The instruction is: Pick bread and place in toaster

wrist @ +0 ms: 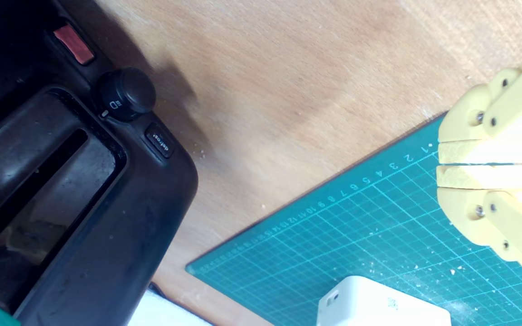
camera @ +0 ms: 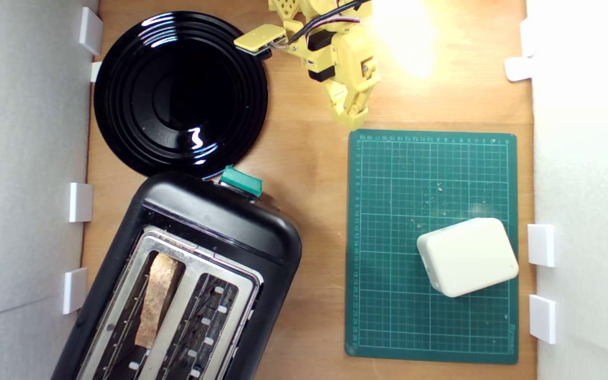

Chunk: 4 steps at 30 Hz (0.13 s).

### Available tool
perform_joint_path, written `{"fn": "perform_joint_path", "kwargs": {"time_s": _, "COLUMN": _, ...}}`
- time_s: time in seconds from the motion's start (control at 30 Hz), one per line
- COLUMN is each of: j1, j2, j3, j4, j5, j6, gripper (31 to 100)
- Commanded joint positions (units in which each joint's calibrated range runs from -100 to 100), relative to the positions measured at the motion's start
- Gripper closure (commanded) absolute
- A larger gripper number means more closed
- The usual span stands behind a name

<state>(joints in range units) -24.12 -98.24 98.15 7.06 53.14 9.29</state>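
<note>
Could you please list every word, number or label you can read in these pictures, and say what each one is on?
"defrost": small black button on the toaster.
"1 2 3 4 5 6 7 8 9 10 11 12…": ruler scale along the edge of the green cutting mat.
Marking on the toaster's black dial: too blurred to read.
Print on the cream block: too faint to read.

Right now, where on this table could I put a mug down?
Bare wood lies between the toaster and the green mat. Most of the mat is free apart from the cream block. The black plate touches the toaster, so that side is crowded.
</note>
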Motion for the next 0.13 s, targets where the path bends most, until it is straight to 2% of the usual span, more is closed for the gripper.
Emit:
{"fn": "perform_joint_path", "kwargs": {"time_s": 0.0, "j1": -0.1, "j2": -0.3, "j3": 0.2, "j4": 0.0, "j5": 0.3, "j6": 0.0, "gripper": 91.3}}
{"fn": "perform_joint_path", "kwargs": {"time_s": 0.1, "j1": -0.1, "j2": -0.3, "j3": 0.2, "j4": 0.0, "j5": 0.3, "j6": 0.0, "gripper": 91.3}}
